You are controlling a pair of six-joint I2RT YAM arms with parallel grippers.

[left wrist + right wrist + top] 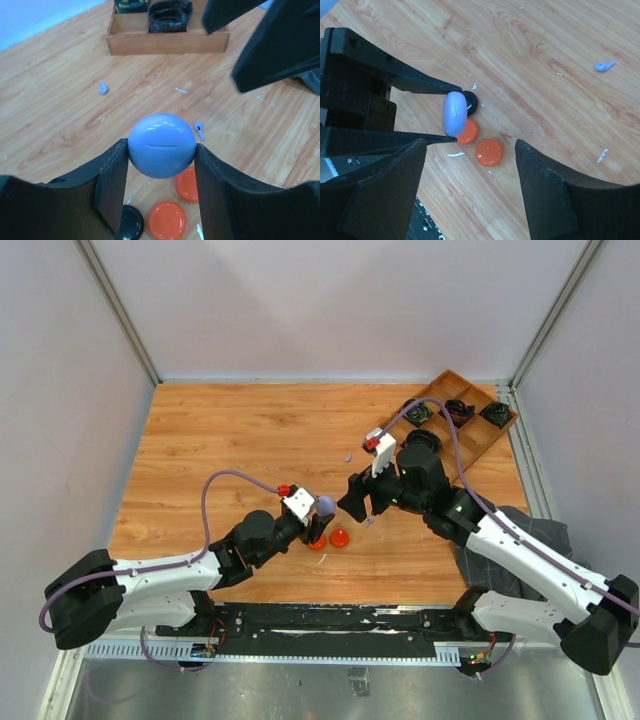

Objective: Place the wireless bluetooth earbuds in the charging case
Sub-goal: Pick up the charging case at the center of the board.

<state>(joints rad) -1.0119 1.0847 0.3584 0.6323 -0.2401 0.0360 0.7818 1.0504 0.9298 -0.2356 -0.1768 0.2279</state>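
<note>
Nearest the lens, left gripper [161, 148]: fingers pinched on both sides of lilac charging case [161, 132]. Case apparently held clear of wooden table [60, 100], with its lid seam closed as far as visible.

Beneath the case, on the table: black disc [131, 222] and two orange discs [167, 220], close together.

Far lilac earbud [103, 88]: loose on the table, beyond the case and well apart from it.

Near lilac earbud [199, 130]: loose on the table, just right of the case and not touching it.

Right gripper [470, 150]: jaws spread wide, nothing between them, hanging above the discs and facing the held case.

Wooden tray [167, 44]: at the far right of the table, holding coiled black cables [170, 11].

Progress, as a judgement: early. Case gripped, but no earbud seated. Remaining: lid to open, each bud to pick up and place in its socket. Buds of other colours not made out.
</note>
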